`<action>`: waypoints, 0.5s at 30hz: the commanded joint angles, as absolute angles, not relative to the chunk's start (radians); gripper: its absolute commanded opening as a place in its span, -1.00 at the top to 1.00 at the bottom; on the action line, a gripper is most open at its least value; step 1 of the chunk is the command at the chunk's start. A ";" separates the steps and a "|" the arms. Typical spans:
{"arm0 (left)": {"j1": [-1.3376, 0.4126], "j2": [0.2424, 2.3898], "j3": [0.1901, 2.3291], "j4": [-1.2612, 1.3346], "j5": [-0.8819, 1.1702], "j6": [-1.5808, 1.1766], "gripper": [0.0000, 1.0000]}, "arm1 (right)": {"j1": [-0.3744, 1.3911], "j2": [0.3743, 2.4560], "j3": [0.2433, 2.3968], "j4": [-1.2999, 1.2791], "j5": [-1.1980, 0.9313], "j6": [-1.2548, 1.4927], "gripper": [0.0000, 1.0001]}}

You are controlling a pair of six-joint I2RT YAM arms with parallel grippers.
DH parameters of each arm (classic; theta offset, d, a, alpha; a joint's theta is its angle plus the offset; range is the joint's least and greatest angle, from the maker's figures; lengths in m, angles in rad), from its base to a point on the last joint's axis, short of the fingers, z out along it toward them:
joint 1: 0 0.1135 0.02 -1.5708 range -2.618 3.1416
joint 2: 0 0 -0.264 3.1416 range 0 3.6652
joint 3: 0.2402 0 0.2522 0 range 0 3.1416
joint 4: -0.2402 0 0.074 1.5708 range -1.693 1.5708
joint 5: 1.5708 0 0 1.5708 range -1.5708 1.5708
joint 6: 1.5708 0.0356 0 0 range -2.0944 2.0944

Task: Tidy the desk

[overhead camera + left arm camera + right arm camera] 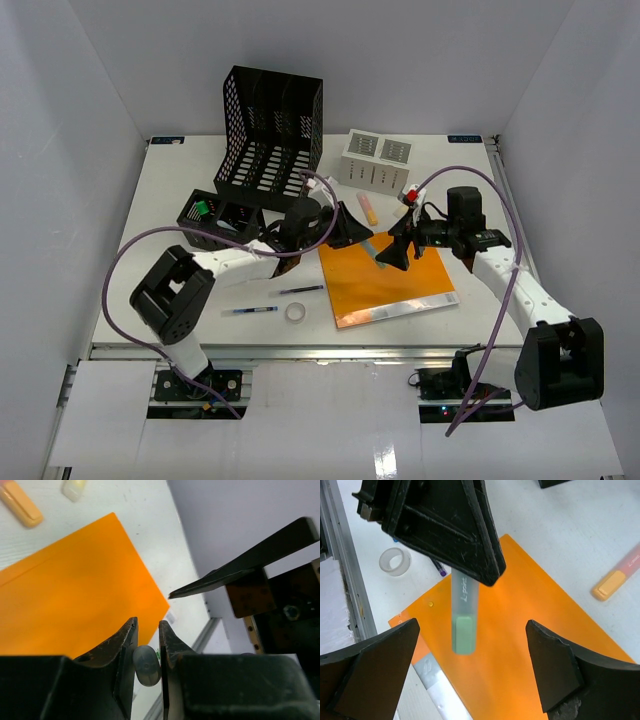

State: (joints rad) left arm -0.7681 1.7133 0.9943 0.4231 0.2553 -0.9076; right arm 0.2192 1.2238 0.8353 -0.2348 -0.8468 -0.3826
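Note:
Above the orange folder (395,285) on the white desk (170,270) hangs a frosted highlighter with a green end (464,617). My left gripper (148,626) is shut on it, and its rounded grey end (146,666) shows between the pads. In the top view the highlighter (379,248) spans the gap from the left gripper (362,238) to the right one (395,252). My right gripper (472,624) stands open, one finger on each side of the green end without touching it. One right finger (235,570) juts into the left wrist view.
A black mesh file rack (268,135) and a white box (375,160) stand at the back. A small black organizer (215,218) sits behind the left arm. An orange highlighter (368,208) lies behind the folder. Two pens (300,290) and a tape roll (295,312) lie near the front.

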 commanded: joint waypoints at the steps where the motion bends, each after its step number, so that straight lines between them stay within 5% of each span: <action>1: -0.733 1.520 1.010 0.165 0.102 -0.720 1.00 | 0.180 1.155 0.831 -0.249 -0.955 -0.448 -0.90; 15: -0.291 1.234 1.079 -0.262 -0.158 -0.332 1.00 | 0.129 1.163 0.810 -0.261 -0.980 -0.468 -0.90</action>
State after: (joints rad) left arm -0.3913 1.2530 1.0318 -0.1442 -0.0545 -0.4777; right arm 0.1329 1.1563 0.8196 -0.2453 -0.9642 -0.4532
